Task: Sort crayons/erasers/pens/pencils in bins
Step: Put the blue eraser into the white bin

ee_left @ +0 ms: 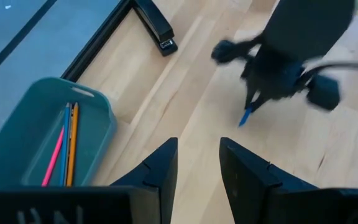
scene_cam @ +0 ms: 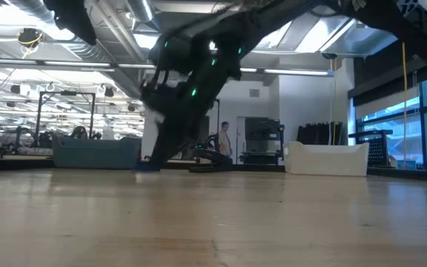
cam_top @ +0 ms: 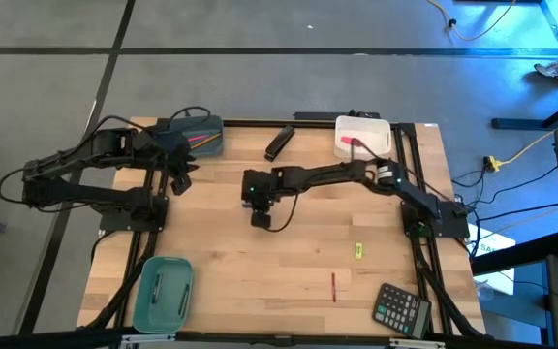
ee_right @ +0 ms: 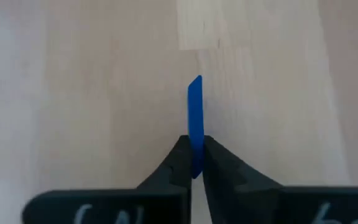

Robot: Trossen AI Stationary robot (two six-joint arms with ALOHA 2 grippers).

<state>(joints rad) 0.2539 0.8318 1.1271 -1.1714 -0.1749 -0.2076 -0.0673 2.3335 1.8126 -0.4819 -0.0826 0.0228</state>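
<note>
Nearest the front edge sit the black calculator (cam_top: 401,310), a thin dark red pen (cam_top: 333,287) and a small yellow-green bit (cam_top: 358,250), all loose on the table (cam_top: 221,247), w/ the teal bin (cam_top: 163,291) at the front left corner holding a dark stick. Mid-table, the right gripper (ee_right: 195,163) is pinched tight on a bright blue eraser (ee_right: 195,118), tip poking out past the fingers; prob. gripped near one end so it can be lifted clear of the wood. Left gripper (ee_left: 197,163) hangs partly open, holding nothing, by the blue-grey bin (ee_left: 39,134) at the back left, which has pink, blue and orange pencils lying along it, so the blue eraser likely belongs in the white bin instead. Farther back: a black stapler-like object (cam_top: 278,142) and the white bin (cam_top: 364,136) w/ sth pink-red inside.
</note>
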